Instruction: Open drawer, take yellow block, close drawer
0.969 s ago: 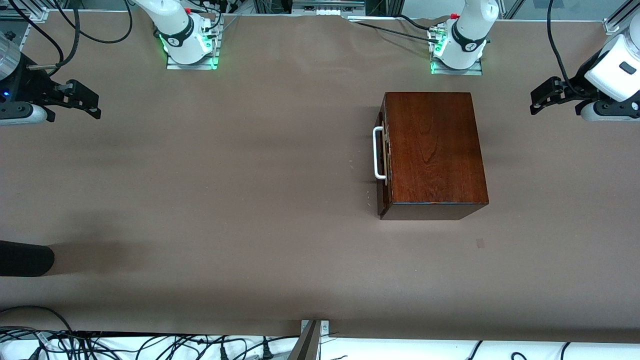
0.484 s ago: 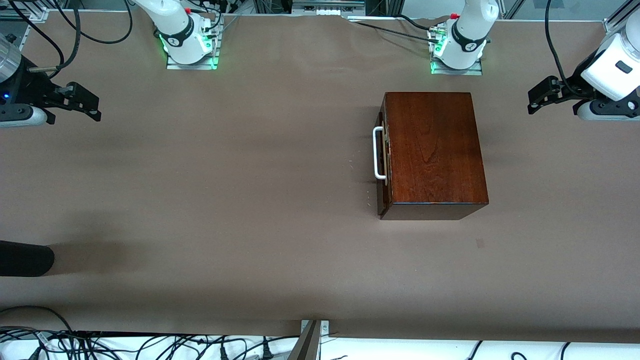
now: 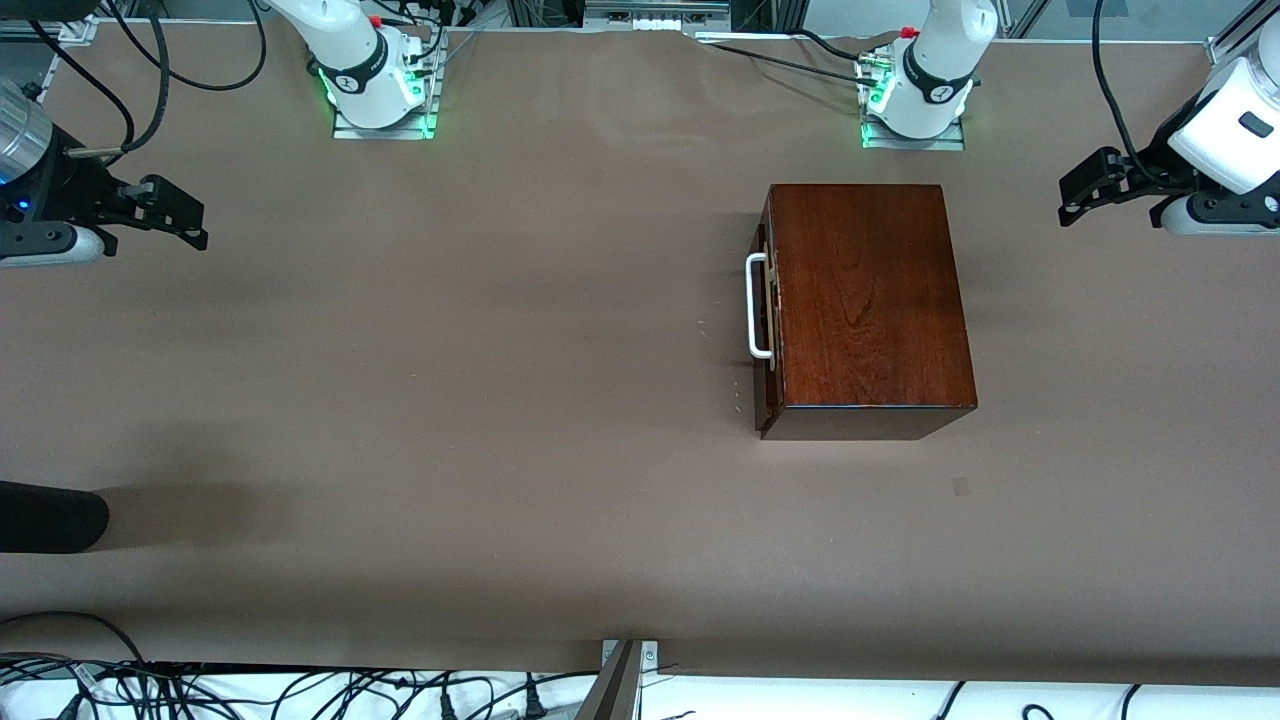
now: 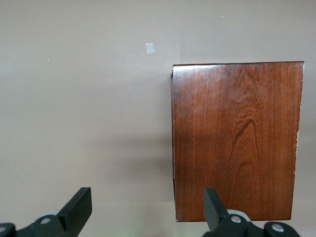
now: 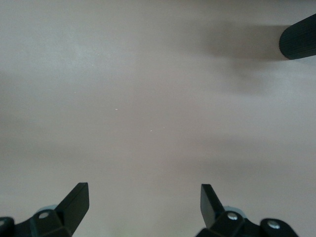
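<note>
The dark red-brown wooden box point(image 3: 866, 308) sits on the brown desk point(image 3: 450, 400), toward the left arm's end and just in front of that arm's base. Its drawer point(image 3: 765, 330) is pushed fully in, with the white loop handle point(image 3: 757, 306) facing the right arm's end of the desk. The yellow block cannot be seen.

The left end effector point(image 3: 1072, 197) hangs released over bare desk at the left arm's end, well apart from the box; in the left wrist view its 2 spread fingers point(image 4: 79, 211) frame mostly bare desk, with the box top point(image 4: 237, 140) off to the right.

The right end effector point(image 3: 190, 222) hangs released over bare desk at the right arm's end, far from the handle, its fingers point(image 5: 76, 202) wide apart.

A black rounded object point(image 3: 50, 516) juts in over the desk edge.
</note>
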